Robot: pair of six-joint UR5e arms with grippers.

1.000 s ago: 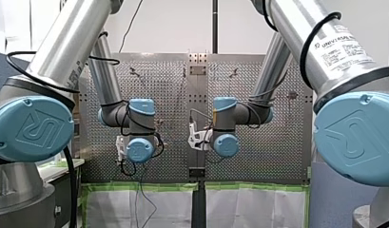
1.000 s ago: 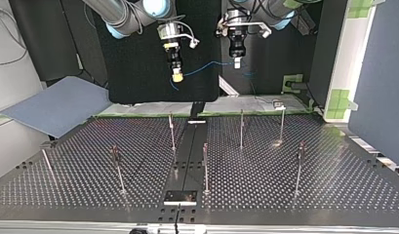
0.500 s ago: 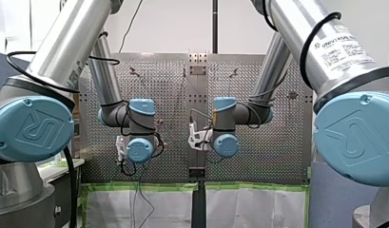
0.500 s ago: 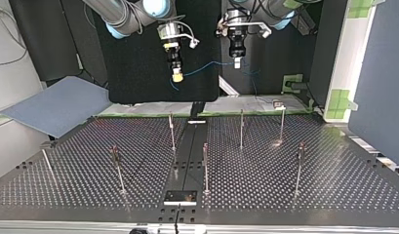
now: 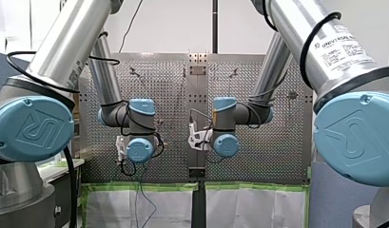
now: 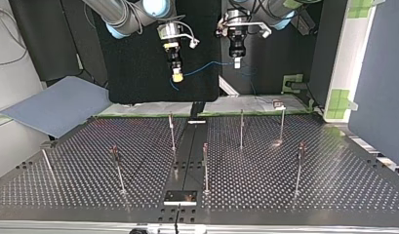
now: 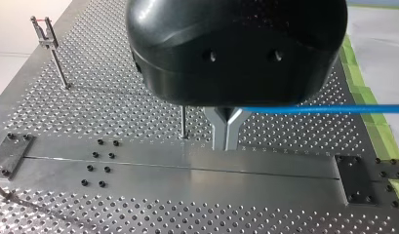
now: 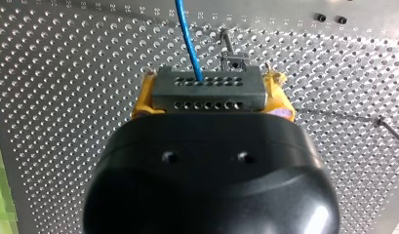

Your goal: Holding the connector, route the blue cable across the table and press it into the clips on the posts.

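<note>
Above table [image 6: 285, 185], right claw [image 6: 177, 75] clamping connector [image 8: 207, 87]

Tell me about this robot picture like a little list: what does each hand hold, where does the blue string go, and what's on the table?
right gripper: shut on the grey connector, with yellow pads on either side
left gripper: appears shut on the blue cable
blue cable: hangs in the air between the two grippers; a loose part hangs beyond the left one
posts: thin, upright on the perforated table
clips: on post tops; none seen holding the cable
grippers' height: both above the table, clear of the posts
</note>
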